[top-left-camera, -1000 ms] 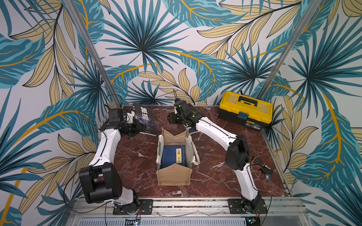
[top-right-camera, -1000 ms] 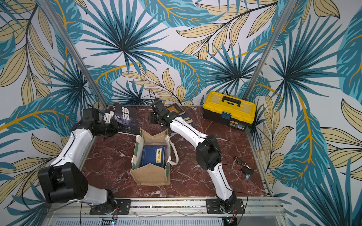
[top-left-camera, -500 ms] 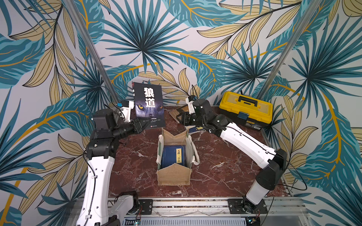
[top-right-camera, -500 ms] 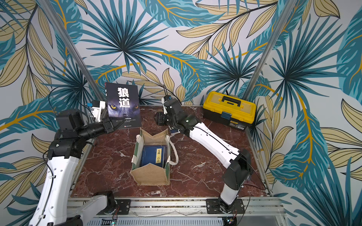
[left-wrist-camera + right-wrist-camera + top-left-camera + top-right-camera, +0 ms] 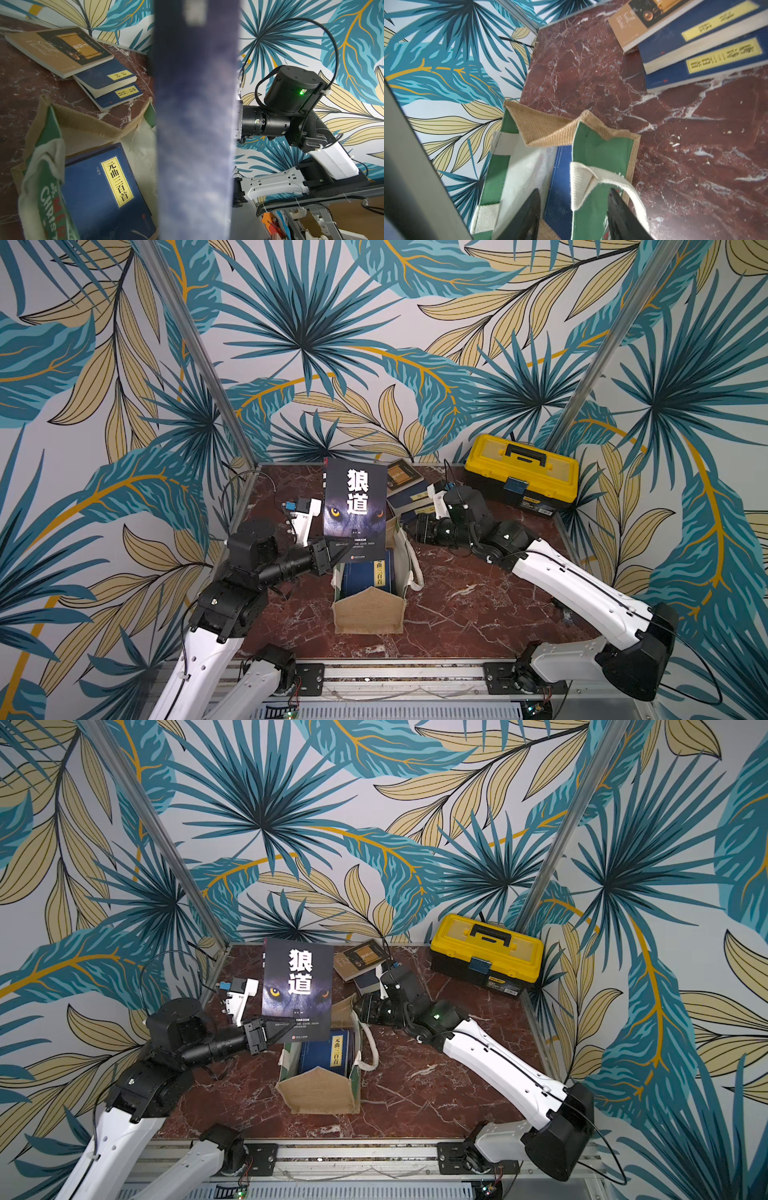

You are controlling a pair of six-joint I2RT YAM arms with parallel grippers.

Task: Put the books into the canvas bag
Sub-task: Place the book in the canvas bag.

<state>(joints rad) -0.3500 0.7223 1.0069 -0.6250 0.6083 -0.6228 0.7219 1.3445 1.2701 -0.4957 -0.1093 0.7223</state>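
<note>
My left gripper [image 5: 332, 549] is shut on the bottom edge of a dark book with wolf eyes [image 5: 355, 502], holding it upright over the canvas bag [image 5: 370, 614]. In the left wrist view this book [image 5: 195, 124] fills the middle and hides the fingers. The bag stands open with a navy, yellow-labelled book [image 5: 365, 576] inside. My right gripper [image 5: 574, 191] is open at the bag's right rim, its jaws on either side of the green wall and white handle [image 5: 583, 172]. A tan book and two navy ones lie stacked [image 5: 405, 485] behind the bag.
A yellow-and-black toolbox [image 5: 521, 472] sits at the back right of the red marble table [image 5: 478, 614]. Leaf-patterned walls and two slanted metal posts close in the back and sides. The table's front edge meets a metal rail [image 5: 395, 674].
The left arm lifted the wolf book from the back left of the table and carried it right, over the bag. The right gripper moved up and over from the book stack to the bag's rim, opening slightly.
</note>
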